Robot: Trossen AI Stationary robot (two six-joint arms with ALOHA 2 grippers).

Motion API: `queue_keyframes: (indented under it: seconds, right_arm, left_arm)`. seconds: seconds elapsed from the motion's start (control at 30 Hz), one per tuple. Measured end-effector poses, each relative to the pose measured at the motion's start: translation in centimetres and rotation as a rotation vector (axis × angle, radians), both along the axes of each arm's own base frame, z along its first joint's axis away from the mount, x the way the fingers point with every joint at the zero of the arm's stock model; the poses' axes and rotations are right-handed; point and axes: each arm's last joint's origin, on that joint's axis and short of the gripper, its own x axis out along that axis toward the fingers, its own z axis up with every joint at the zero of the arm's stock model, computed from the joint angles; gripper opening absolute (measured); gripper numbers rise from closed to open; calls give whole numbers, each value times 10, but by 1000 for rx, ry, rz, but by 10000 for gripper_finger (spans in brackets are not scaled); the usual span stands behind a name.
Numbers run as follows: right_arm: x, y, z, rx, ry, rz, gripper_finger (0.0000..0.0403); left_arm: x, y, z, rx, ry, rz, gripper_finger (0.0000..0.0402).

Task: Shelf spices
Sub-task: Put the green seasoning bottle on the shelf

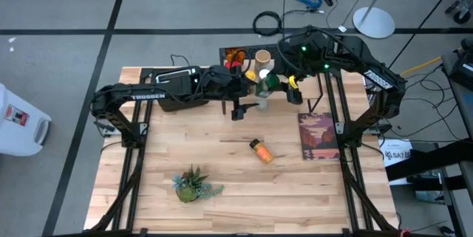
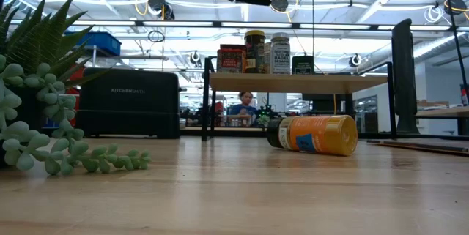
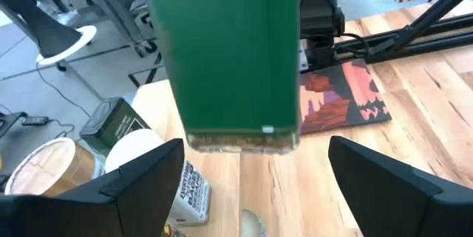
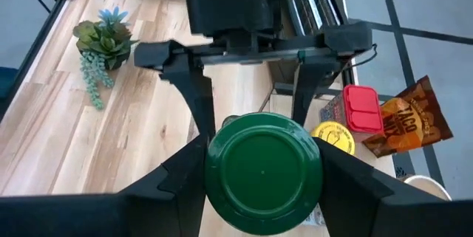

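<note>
My right gripper (image 4: 264,184) is shut on a green-lidded jar (image 4: 264,169), held high in the air by the shelf (image 2: 293,83); the jar also shows in the high view (image 1: 270,82). My left gripper (image 3: 255,185) is open, with a finger on either side of the jar's body (image 3: 236,52) and a gap on both sides. Several spices stand on the shelf: a red tin (image 2: 231,59), an amber jar (image 2: 255,50), a white-capped shaker (image 2: 280,52) and a dark tin (image 2: 302,64). The orange bottle (image 2: 315,134) lies on its side on the table. My right gripper pinches the green-lidded jar between its two fingers, at opposite sides of the lid's rim (image 4: 212,172). The fingers come from above, pointing down; the lid hides their tips. The jar hangs tilted, lid up, lifted clear of table and shelf.
A black toaster (image 2: 128,103) stands left of the shelf. A potted plant (image 1: 194,185) is near the front left and a book (image 1: 319,135) lies at the right. A snack bag (image 4: 403,122) and a yellow-lidded jar (image 4: 332,135) are at the shelf.
</note>
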Motion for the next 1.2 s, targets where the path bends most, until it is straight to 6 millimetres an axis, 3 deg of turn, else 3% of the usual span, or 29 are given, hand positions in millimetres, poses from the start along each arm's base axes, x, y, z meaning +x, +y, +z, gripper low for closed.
queue_keyframes:
  seconds: [0.53,0.73,1.2]
  right_arm:
    - [-34,-37,-9,9,160,-108,192]
    - [-45,-50,-2,27,85,-118,192]
    - [-75,-91,-3,13,91,-299,192]
  left_arm:
    - [-2,-2,-5,-7,62,-3,345]
    - [-3,-2,-8,-12,89,-3,345]
    - [-4,-11,-11,-27,133,-44,345]
